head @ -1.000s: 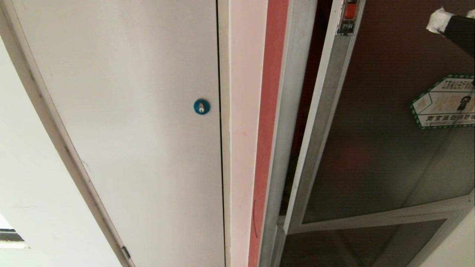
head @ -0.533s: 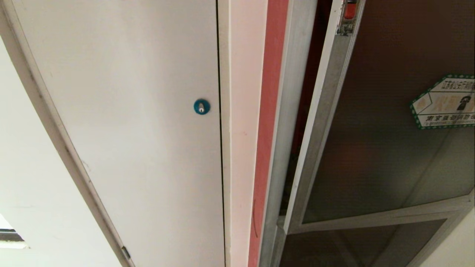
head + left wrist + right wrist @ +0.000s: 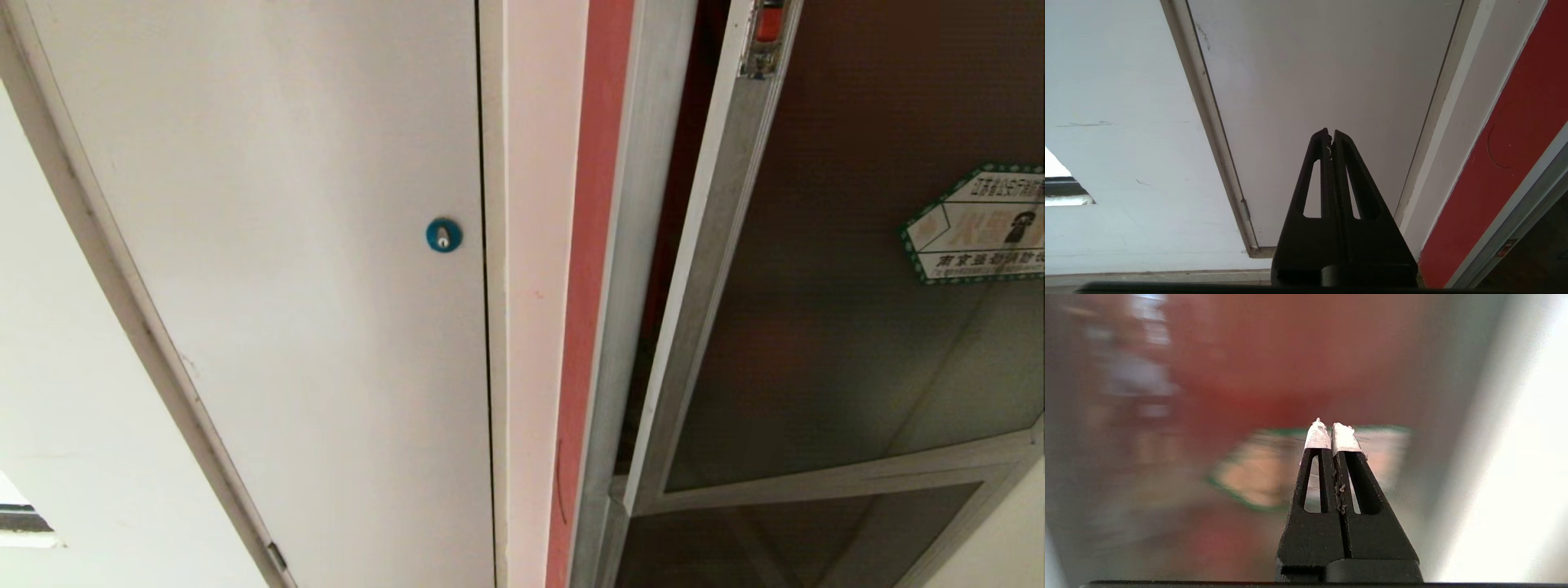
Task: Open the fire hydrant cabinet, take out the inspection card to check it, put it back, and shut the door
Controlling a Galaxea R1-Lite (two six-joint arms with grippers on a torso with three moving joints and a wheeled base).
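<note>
Head view shows us the door, dark glass with a green-edged sticker, a little way open from the fire hydrant cabinet. Beside it is a white panel with a blue lock. Our left tool and right tool are both closed, holding nothing.

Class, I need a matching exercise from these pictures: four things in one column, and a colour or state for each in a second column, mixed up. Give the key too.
Things
1. round lock
2. door
3. sticker
4. right gripper

Colour or state
A. green-bordered
B. shut, white-tipped
C. blue
D. dark glass, standing ajar

Pairs: 1-C, 2-D, 3-A, 4-B
</note>
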